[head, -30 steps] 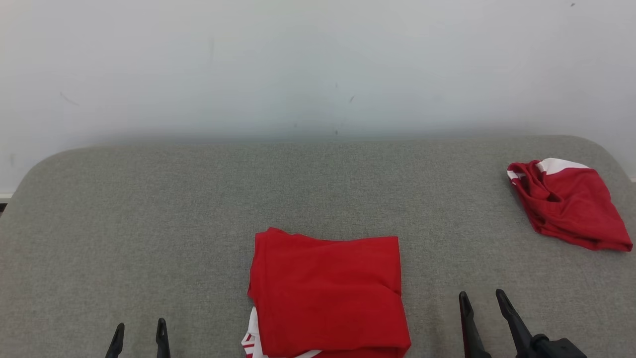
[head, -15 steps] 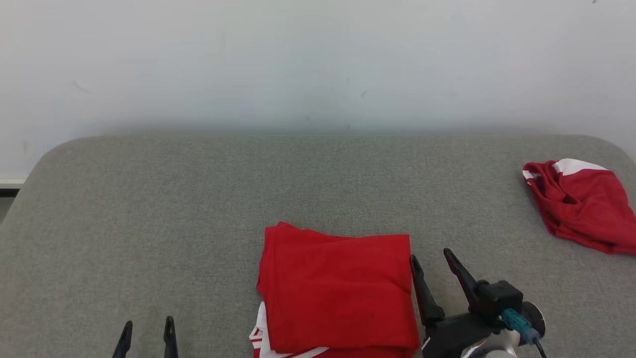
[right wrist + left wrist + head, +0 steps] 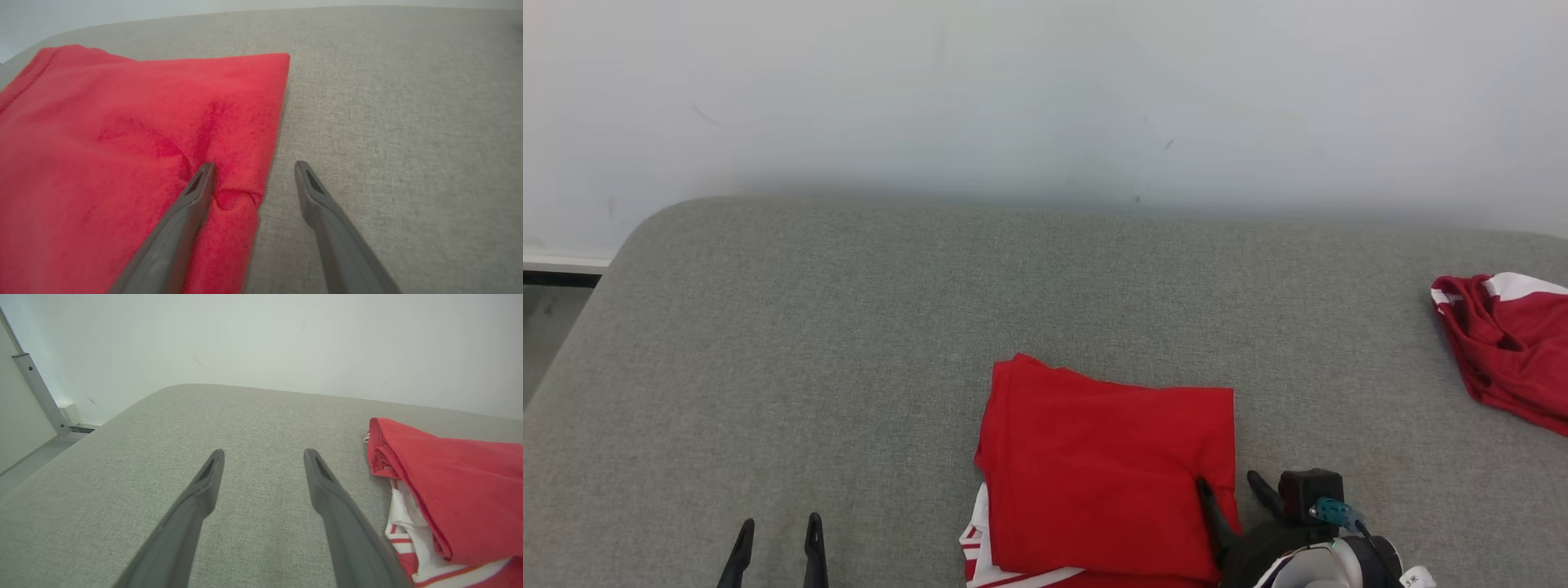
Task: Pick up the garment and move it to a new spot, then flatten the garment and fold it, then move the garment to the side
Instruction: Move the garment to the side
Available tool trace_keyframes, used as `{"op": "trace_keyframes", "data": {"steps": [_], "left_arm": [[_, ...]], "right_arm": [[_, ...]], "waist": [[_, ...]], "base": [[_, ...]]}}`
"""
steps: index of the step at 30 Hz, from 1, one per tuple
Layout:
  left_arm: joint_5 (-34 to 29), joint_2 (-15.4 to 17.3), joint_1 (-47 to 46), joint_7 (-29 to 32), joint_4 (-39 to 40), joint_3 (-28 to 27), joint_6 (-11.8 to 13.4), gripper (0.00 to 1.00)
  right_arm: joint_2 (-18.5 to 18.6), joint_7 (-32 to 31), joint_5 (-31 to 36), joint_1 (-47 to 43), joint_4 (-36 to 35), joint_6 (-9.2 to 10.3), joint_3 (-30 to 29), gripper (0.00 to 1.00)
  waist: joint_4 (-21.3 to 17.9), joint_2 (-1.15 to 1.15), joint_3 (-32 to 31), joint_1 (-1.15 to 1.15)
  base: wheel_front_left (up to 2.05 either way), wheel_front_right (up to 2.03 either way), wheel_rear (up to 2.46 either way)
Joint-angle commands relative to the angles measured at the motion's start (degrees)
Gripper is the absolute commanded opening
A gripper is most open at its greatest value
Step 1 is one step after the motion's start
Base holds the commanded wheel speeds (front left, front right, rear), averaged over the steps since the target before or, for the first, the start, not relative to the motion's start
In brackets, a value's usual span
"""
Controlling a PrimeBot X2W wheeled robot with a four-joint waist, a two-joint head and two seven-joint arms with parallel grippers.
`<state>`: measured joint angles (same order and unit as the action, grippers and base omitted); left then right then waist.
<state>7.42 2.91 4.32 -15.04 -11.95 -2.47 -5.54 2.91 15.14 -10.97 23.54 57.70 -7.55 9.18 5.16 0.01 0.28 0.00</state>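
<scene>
Right gripper (image 3: 254, 165) spread wide and empty, straddling the right edge of the folded red garment (image 3: 122, 134) close to its near right corner. One finger pressed onto the cloth and dimpling it, the other down by the bare grey padded top (image 3: 388, 102) just beside the fold. Left gripper (image 3: 264, 451) likewise agape with nothing in it, low over the front edge and apart from the garment's left side.

Folded garment near the middle of the front edge, with white-and-red striped trim poking out beneath its near left corner. Second red-and-white garment (image 3: 1511, 351) crumpled at the right edge, well apart. Pale wall (image 3: 1045, 82) beyond the far edge.

Judged stage: folding done, only the shift aside left.

- Before closing, work the outer finger under the whole stack, not just under the top layer. Pinching one sheet alone is likely to peel the fold open.
- Close firmly across every layer, striped trim included.
- Lift barely, or slide flat along the padded top, keeping the stack level.
- Consider bringing the left gripper to the opposite edge for a two-point hold. Soft cloth carried by one corner is likely to sag and unfold.
- If heading right, stop short of the crumpled garment. Which side is intended, cannot tell.
</scene>
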Motion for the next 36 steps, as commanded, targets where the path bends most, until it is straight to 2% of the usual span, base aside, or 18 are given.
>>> {"op": "trace_keyframes", "data": {"steps": [1,6,7,9,10,15,19,25,27,36], "left_arm": [[0.4,0.0,-0.7,-0.1,-0.2,0.0,0.1,1.00],[0.5,-0.1,-0.9,-0.1,-0.2,-0.2,0.1,1.00],[0.5,-0.1,-0.9,-0.1,-0.3,-0.3,0.1,1.00],[0.6,-0.1,-1.0,-0.1,-0.3,-0.3,0.0,1.00],[0.7,-0.1,-1.0,-0.1,-0.3,-0.2,0.0,1.00],[1.2,-0.1,-0.9,-0.1,-0.5,0.0,0.1,1.00],[1.3,0.0,0.0,-0.1,-0.1,-0.5,0.4,1.00],[1.5,0.0,0.2,-0.1,0.3,-1.1,0.3,1.00],[1.5,-0.1,-0.4,-0.1,0.4,-0.9,0.1,1.00],[1.3,0.0,-2.8,-0.1,1.2,-0.8,-0.6,1.00]], "right_arm": [[-0.1,0.0,-1.6,0.7,2.3,0.13,1.1,1.00],[-0.1,0.0,-7.0,1.5,5.9,0.12,6.4,0.98],[-0.1,-0.2,-8.1,1.5,6.3,0.12,7.6,0.42],[-0.1,-1.1,-11.0,1.4,6.8,0.12,9.8,0.05],[-0.2,-1.6,-12.6,1.3,6.8,0.12,10.9,0.00],[-0.2,-2.2,-17.3,2.4,7.1,0.13,15.5,0.00],[0.1,-0.4,-15.8,6.4,9.0,0.13,15.5,0.00],[5.7,0.1,-11.4,10.8,5.2,0.13,13.7,0.00],[8.9,0.1,-9.8,12.7,3.2,0.13,13.6,0.00],[16.6,-0.3,-7.2,21.1,1.9,0.13,14.9,0.00]], "waist": [[0.2,-0.01,0.1,0.00],[0.2,-0.01,0.1,0.00],[0.1,-0.01,0.0,0.00],[0.1,-0.01,0.0,0.00],[0.0,-0.01,0.0,0.00],[-0.2,-0.01,0.0,0.00],[-1.0,-0.01,0.1,0.00],[-3.8,-0.01,0.5,0.00],[-5.0,-0.01,1.0,0.00],[-7.6,-0.01,5.1,0.00]], "base": [[0.00,0.00,0.00],[0.00,0.00,0.00],[0.00,0.00,0.00],[0.00,0.00,0.00],[0.00,0.00,0.00],[0.00,0.00,0.00],[0.00,0.00,0.00],[0.00,0.00,0.00],[0.00,0.00,0.00],[0.00,0.00,0.00]]}}
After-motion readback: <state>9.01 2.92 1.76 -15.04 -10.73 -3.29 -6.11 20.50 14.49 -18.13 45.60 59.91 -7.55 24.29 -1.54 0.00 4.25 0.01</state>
